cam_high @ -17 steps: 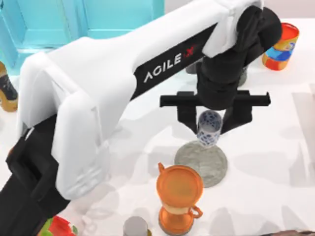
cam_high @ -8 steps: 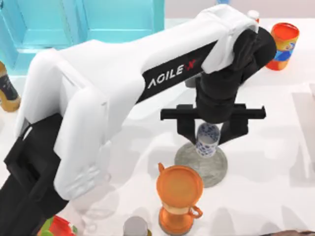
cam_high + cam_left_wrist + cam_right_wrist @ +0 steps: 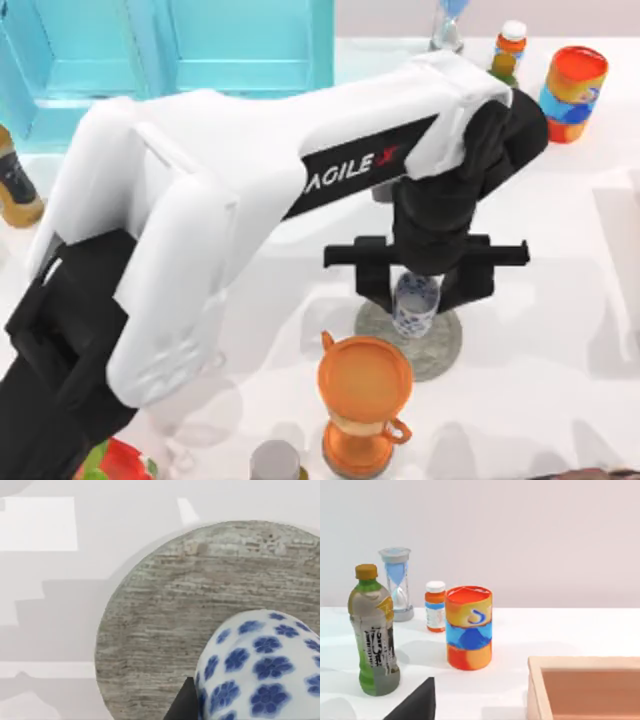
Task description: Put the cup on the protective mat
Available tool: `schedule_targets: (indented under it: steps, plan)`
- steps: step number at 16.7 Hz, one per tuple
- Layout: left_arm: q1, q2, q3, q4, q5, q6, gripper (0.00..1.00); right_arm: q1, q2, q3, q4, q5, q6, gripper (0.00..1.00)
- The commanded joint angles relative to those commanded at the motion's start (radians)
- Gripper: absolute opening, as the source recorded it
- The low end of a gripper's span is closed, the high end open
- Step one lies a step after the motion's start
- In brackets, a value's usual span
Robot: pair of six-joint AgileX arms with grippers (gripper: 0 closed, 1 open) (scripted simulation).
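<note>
Cup (image 3: 414,306) white with blue flower print. Protective mat (image 3: 440,345) grey, streaky stone texture. Urn (image 3: 364,400) glossy orange. Can (image 3: 570,94) orange with blue and yellow bands. Left arm (image 3: 200,220) white shell, black gripper (image 3: 424,290). Tabletop (image 3: 540,400) white. Bin (image 3: 170,45) turquoise. Box (image 3: 585,687) tan wood, reddish inside.

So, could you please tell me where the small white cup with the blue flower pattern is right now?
In the top view, the small white blue-flowered cup sits between the left gripper fingers, over the round grey stone-textured mat, just beyond the orange urn.
</note>
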Motion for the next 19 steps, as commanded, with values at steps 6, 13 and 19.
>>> schedule_targets:
  steps: [6, 13, 19]
  plan:
    - [0.000, 0.000, 0.000, 0.000, 0.000, 0.000, 0.45, 0.000, 0.000, 0.000, 0.000, 0.000, 0.000, 1.00]
    - [0.000, 0.000, 0.000, 0.000, 0.000, 0.000, 0.98, 0.000, 0.000, 0.000, 0.000, 0.000, 0.000, 1.00]
    - [0.000, 0.000, 0.000, 0.000, 0.000, 0.000, 1.00, 0.000, 0.000, 0.000, 0.000, 0.000, 0.000, 1.00]
